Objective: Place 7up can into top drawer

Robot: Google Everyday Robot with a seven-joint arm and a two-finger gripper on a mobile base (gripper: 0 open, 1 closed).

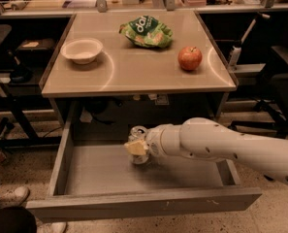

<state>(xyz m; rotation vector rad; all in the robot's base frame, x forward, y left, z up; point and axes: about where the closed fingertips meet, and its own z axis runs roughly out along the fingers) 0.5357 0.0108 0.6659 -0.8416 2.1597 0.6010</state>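
The top drawer (143, 202) is pulled open below the table, its grey floor showing. My gripper (136, 147) reaches in from the right on a white arm and is shut on the 7up can (138, 134), whose silver top shows above the pale fingers. The can is upright, low over the drawer floor near its middle, slightly left. Whether the can's base touches the floor is unclear from this angle.
On the table (134, 76) sit a white bowl (82, 50) at the left, a green chip bag (146, 31) at the back and a red apple (189, 58) at the right. A person's shoe (15, 195) is at the lower left. Chairs and shelves stand around.
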